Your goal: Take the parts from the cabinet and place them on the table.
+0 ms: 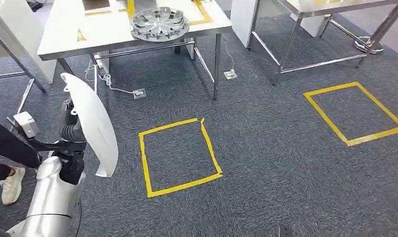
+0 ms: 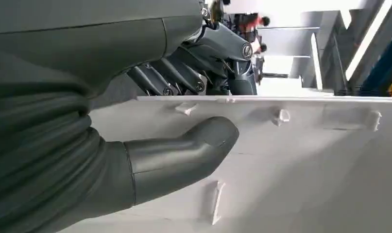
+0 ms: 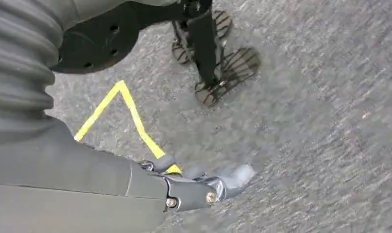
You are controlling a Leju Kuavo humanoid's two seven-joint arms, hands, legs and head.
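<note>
My left hand (image 1: 71, 132) holds a large white curved panel (image 1: 91, 122) upright at the lower left, above the grey carpet. In the left wrist view the thumb (image 2: 184, 151) presses on the panel's (image 2: 305, 165) inner face, which has small clips, and the dark fingers (image 2: 179, 77) wrap over its edge. The white table (image 1: 88, 34) stands ahead at the top, with a silver wheel cover (image 1: 160, 23) near its front edge. My right hand (image 3: 189, 187) hangs above the carpet with nothing in it, its fingers stretched out.
Two yellow tape squares mark the carpet, one (image 1: 179, 155) in front of me and one (image 1: 354, 113) to the right. A second table (image 1: 330, 6) stands at the back right. Cables and floor sockets (image 1: 139, 93) lie under the near table. A person's shoe (image 1: 9, 185) is at the left edge.
</note>
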